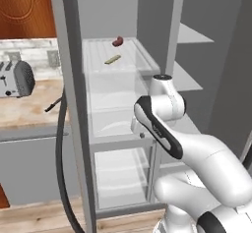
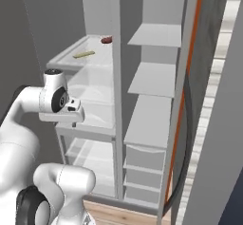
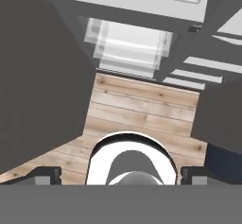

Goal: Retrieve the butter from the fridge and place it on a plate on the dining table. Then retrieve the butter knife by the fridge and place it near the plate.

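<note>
The butter [image 1: 112,59] lies in the left base view on an upper pale shelf of the open fridge [image 1: 74,104], a thin yellowish stick set at a slant, with a small dark red thing [image 1: 117,42] farther back on the same shelf and well apart from it. The white arm [image 1: 172,129] is folded in front of the lower shelves, well below the butter. To the left, a toaster [image 1: 15,78] stands on the pale countertop [image 1: 24,110], and a slim dark thing [image 1: 54,105] lies near the countertop's right edge by the fridge; it may be the butter knife, though it is too small to say for sure.

In the right base view the butter [image 2: 84,54] rests on the same upper shelf on the left side of the fridge interior, near its front edge, and the red thing [image 2: 107,40] sits behind it. The arm's wrist [image 2: 59,100] hangs at the level of the shelf below, apart from both.

In the hand view the claw [image 3: 121,173] points down at the plank floor [image 3: 142,109] in front of the fridge's bottom drawers, its two dark tips spread wide at the lower corners with nothing between them.

As I judge it, the fridge is already open but nothing has been picked up: the butter has yet to be reached, grasped and carried to the plate, and the knife step is wholly left.
</note>
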Robot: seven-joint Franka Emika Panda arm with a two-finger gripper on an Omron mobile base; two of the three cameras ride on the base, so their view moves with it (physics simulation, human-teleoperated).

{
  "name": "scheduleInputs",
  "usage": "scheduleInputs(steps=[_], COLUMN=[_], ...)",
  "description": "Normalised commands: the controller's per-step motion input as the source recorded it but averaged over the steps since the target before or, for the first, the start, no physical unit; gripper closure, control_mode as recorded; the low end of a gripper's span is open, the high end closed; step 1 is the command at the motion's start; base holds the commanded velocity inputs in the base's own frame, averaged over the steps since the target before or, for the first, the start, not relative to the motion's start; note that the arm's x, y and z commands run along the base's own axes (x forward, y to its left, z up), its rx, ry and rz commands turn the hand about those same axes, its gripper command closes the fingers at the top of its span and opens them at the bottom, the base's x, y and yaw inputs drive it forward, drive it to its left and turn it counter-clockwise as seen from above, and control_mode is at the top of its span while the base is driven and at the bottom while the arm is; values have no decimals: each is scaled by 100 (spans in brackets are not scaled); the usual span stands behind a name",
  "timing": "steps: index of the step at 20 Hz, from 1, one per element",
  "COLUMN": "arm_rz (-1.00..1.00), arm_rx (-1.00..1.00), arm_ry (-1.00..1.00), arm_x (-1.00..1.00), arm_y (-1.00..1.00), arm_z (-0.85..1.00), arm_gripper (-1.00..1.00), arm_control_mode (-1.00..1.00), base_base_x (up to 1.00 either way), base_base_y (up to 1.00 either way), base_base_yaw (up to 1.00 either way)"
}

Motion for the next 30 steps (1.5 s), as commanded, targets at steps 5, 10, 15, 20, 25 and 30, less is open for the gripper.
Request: scheduleInputs(steps=[5, 10, 15, 20, 25, 30], arm_rz=[0, 0, 0, 0, 0, 0], arm_rx=[0, 0, 0, 0, 0, 0], arm_ry=[0, 0, 0, 0, 0, 0], arm_x=[0, 0, 0, 0, 0, 0], arm_y=[0, 0, 0, 0, 0, 0], arm_z=[0, 0, 0, 0, 0, 0], arm_gripper=[-100, -100, -100, -100, -100, -100], arm_control_mode=[100, 100, 100, 100, 100, 100], base_base_x=[52, 61, 59, 41, 25, 11], base_base_y=[13, 26, 20, 37, 35, -2], base_base_yaw=[0, 0, 0, 0, 0, 3])
